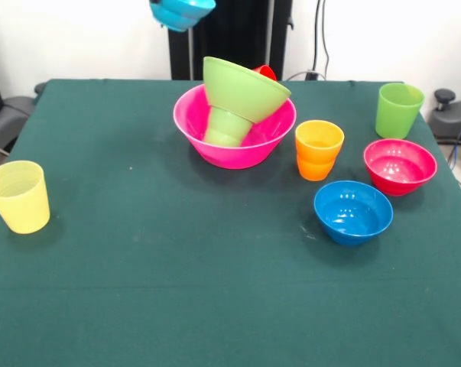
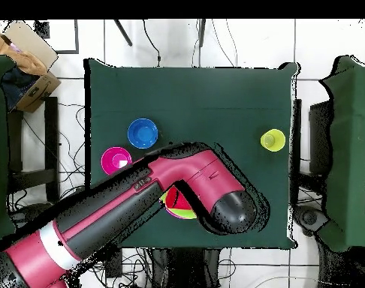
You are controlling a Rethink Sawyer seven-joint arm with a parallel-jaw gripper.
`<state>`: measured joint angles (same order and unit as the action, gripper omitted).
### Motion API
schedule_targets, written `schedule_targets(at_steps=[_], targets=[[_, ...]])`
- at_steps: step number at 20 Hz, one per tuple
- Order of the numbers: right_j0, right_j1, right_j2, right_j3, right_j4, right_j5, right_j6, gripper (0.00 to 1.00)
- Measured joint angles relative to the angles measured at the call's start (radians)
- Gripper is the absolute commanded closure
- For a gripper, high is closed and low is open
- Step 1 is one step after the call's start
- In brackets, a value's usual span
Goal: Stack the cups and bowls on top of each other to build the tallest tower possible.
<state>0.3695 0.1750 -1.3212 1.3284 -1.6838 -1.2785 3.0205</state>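
Hanging at the top edge of the front view, the light blue bowl (image 1: 182, 12) looks light, stiff and slick, best pinched by its thin rim. The gripper itself is cut off there, but it clamps the bowl, which hangs in midair. Below, the tower (image 1: 238, 115) leans inside the pink bowl (image 1: 207, 145).
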Motion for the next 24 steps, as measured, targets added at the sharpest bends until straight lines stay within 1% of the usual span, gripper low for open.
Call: schedule_targets(at_steps=[8, 13, 20, 24], targets=[[0.0, 0.038, 0.005, 0.001, 0.052, 0.027, 0.0, 1.0], [0.001, 0.038, 0.012, 0.018, 0.086, 0.041, 0.0, 1.0], [0.002, 0.031, 0.034, 0.073, 0.142, 0.074, 0.0, 1.0], [0.002, 0.014, 0.046, 0.106, 0.17, 0.095, 0.0, 1.0]])
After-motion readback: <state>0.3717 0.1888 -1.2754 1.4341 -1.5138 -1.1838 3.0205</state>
